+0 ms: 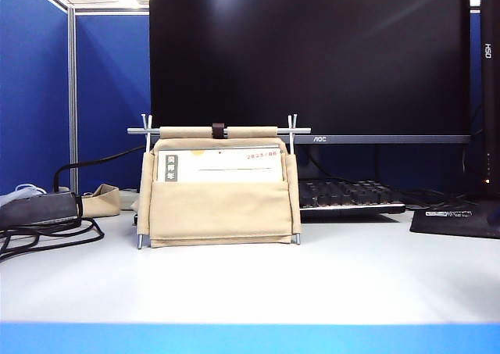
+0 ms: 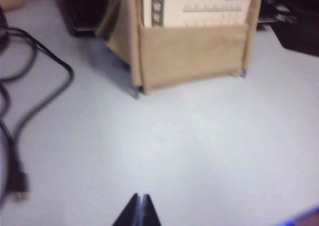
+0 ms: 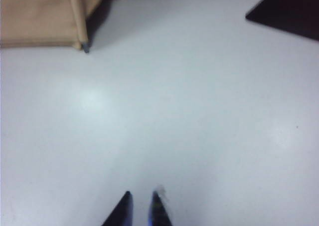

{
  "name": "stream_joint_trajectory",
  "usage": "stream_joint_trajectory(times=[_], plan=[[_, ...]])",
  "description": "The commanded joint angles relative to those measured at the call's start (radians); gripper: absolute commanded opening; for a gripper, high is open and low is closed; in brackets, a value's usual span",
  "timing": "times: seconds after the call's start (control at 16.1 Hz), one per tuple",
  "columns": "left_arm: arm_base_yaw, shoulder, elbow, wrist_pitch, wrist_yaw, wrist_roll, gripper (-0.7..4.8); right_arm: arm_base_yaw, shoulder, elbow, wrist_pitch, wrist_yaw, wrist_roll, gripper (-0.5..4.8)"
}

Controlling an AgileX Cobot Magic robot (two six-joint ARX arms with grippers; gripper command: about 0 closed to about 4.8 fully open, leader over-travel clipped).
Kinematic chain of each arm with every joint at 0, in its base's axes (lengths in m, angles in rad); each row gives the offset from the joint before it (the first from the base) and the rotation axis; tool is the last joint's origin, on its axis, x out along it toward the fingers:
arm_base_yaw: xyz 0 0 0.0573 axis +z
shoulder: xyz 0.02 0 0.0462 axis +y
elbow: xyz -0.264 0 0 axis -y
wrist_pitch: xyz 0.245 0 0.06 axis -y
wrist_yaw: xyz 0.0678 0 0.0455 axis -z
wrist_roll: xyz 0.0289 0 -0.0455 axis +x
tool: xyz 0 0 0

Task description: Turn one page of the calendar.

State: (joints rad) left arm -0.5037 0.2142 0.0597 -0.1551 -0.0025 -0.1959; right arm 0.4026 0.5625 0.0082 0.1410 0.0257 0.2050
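The calendar (image 1: 223,209) stands upright mid-table, white sheets in a beige fabric pouch hung on thin metal rods with a brown strap on top. Its front sheet (image 1: 226,166) reads 2023/06 in red beside a grey vertical label. The page is in view. My left gripper (image 2: 140,196) is shut and empty, low over bare table, well short of the calendar (image 2: 192,51). My right gripper (image 3: 143,195) stands slightly open with nothing between its fingers, off the near right corner of the calendar (image 3: 35,16). Neither gripper shows in the exterior view.
A black monitor (image 1: 312,57) and keyboard (image 1: 351,196) stand behind the calendar. Black cables (image 1: 47,229) lie at the left, also in the left wrist view as cables (image 2: 45,66). A black pad (image 1: 457,217) sits at the right. A small beige pouch (image 1: 100,200) lies back left.
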Motion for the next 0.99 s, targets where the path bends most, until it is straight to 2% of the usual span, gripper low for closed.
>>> stream_joint_trajectory(times=[0.06, 0.43, 0.5, 0.56, 0.99], plan=[[-0.001, 0.000, -0.019, -0.003, 0.103, 0.004, 0.17, 0.000, -0.001, -0.002, 0.024, -0.002, 0.000, 0.52], [-0.001, 0.000, -0.036, -0.053, 0.067, 0.005, 0.24, 0.000, -0.001, -0.002, -0.017, -0.002, 0.001, 0.52], [-0.001, 0.000, -0.036, -0.061, 0.067, 0.005, 0.24, 0.000, -0.001, -0.002, -0.030, -0.002, 0.001, 0.39], [-0.001, 0.000, -0.036, -0.062, 0.068, 0.005, 0.24, 0.000, -0.001, -0.002, -0.045, -0.005, 0.001, -0.06], [-0.001, 0.000, -0.036, -0.062, 0.068, 0.005, 0.24, 0.000, -0.001, -0.002, -0.049, -0.020, 0.001, -0.06]])
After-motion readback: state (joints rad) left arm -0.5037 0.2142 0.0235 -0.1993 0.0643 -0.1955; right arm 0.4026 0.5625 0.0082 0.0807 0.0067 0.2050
